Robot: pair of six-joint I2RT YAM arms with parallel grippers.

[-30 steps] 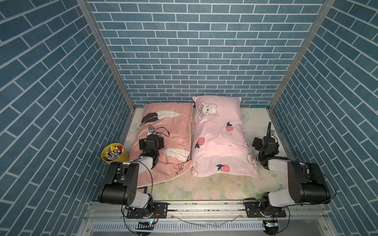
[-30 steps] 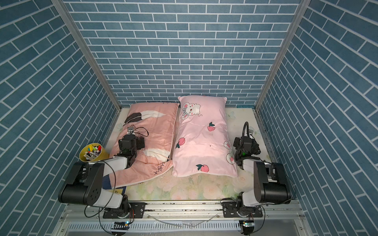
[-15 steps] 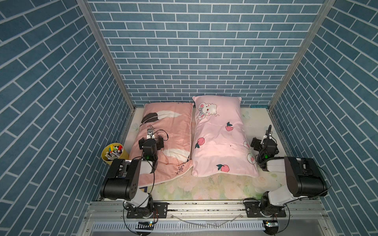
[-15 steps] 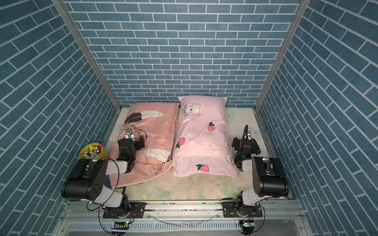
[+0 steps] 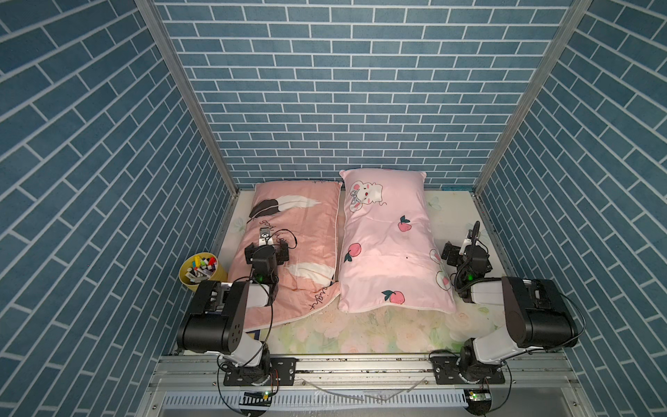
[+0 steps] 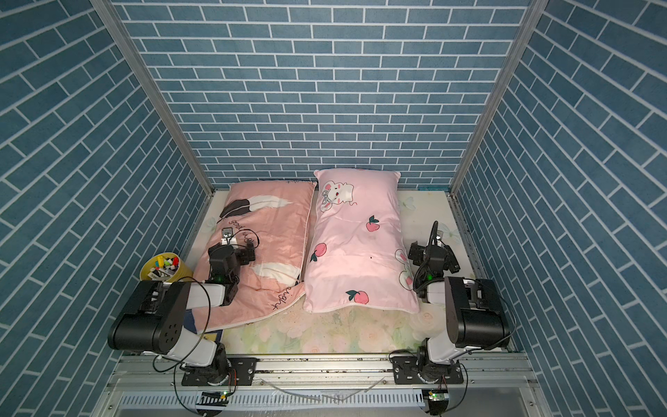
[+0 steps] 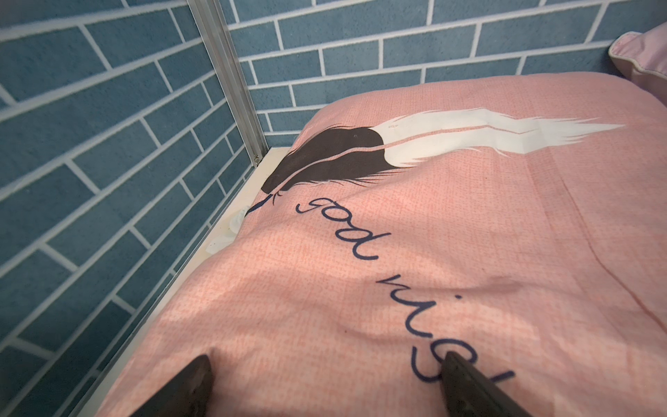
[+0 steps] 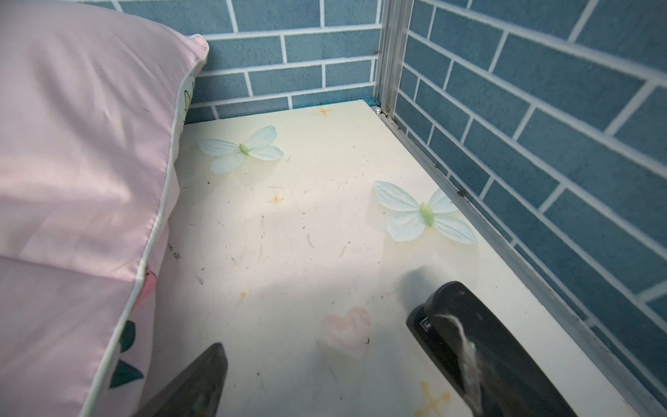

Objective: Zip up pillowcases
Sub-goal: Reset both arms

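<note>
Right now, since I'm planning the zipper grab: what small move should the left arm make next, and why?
Probably draw the left gripper back toward the near end of the salmon pillowcase. Its jaws stand open over the "good night" script, holding nothing, and no zipper shows there; the near end lies flat and loose, so the opening is likely there.

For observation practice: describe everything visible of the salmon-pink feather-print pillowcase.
The salmon-pink woven-looking fabric pillowcase lies flat, slightly wrinkled, on the left side of the pale floral sheet. It bears black-and-white feathers and dark "good night" script. Its right edge runs alongside the pale pink peach-print pillowcase; the open left hand is poised over it.
</note>
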